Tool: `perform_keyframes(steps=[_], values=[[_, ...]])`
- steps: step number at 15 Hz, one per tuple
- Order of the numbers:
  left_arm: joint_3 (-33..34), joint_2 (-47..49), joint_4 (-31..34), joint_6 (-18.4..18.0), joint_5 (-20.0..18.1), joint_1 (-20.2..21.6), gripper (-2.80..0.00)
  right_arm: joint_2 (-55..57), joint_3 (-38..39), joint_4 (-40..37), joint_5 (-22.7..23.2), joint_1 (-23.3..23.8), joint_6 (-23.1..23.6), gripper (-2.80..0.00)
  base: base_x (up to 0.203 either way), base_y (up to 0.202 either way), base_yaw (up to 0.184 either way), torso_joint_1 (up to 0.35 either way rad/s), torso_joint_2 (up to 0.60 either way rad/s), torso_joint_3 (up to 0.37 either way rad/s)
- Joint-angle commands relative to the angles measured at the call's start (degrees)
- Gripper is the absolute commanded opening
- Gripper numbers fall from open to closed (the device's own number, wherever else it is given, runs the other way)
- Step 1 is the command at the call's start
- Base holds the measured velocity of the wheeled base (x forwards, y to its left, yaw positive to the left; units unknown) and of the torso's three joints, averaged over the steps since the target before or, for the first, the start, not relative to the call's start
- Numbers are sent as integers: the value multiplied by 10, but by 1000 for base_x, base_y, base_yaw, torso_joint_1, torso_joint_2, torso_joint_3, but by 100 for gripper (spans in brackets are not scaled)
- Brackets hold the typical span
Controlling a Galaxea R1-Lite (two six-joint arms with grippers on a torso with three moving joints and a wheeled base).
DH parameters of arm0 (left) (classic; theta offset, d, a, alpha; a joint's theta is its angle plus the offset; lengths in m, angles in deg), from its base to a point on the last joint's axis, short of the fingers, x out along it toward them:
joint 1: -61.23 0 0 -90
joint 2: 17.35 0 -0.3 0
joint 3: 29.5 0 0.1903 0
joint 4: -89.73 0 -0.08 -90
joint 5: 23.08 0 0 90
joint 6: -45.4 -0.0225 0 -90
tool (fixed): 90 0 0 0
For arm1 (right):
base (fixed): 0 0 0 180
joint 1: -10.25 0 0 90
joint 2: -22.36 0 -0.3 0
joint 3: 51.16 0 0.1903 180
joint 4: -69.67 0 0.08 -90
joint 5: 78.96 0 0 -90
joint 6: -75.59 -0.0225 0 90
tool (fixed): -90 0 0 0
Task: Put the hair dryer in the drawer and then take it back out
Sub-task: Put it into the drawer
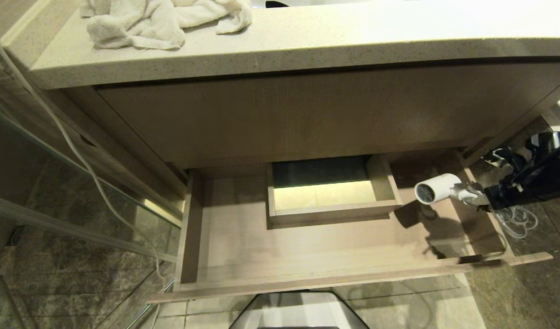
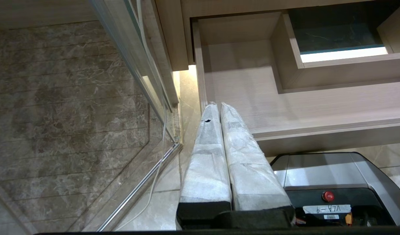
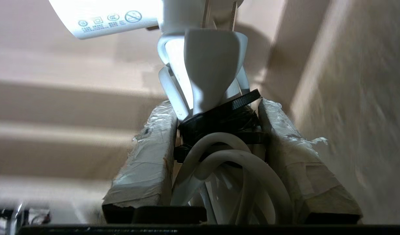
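Observation:
The wide beige drawer (image 1: 243,246) stands pulled out under the vanity. The white hair dryer (image 1: 433,191) hangs over the drawer's right end, its grey grille facing the camera. My right gripper (image 1: 476,195) is shut on its handle, coming in from the right. In the right wrist view the taped fingers (image 3: 147,153) clamp the handle base and the bundled cord (image 3: 239,163), with the hair dryer (image 3: 209,65) beyond the right gripper (image 3: 216,104). More cord (image 1: 517,221) dangles below the arm. My left gripper (image 2: 218,105) is shut and empty, parked by the drawer's (image 2: 317,104) left front corner.
A boxed cut-out (image 1: 330,214) rises in the middle of the drawer. Above it is a taller plain panel (image 1: 307,114) and the countertop (image 1: 335,41) with a crumpled towel (image 1: 166,20). A glass panel (image 1: 42,151) and a white cable (image 1: 79,155) are at the left. My base (image 1: 298,313) sits before the drawer.

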Motion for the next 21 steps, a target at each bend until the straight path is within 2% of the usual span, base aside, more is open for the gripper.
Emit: perform_keyframes(steps=[1, 6, 12, 15, 21], values=[[1, 0, 0, 0, 0, 0, -280, 111, -82, 22, 1, -20, -10, -280, 0, 0, 0, 0, 0, 0], [0, 0, 0, 0, 0, 0, -280, 199, -141, 101, 1, -45, -18, -280, 0, 0, 0, 0, 0, 0], [1, 0, 0, 0, 0, 0, -280, 287, -242, 143, 1, -47, -17, -280, 0, 0, 0, 0, 0, 0], [0, 0, 0, 0, 0, 0, -280, 306, -263, 175, 0, -43, -17, -280, 0, 0, 0, 0, 0, 0], [1, 0, 0, 0, 0, 0, -280, 330, -266, 179, 1, -37, -17, -280, 0, 0, 0, 0, 0, 0]])
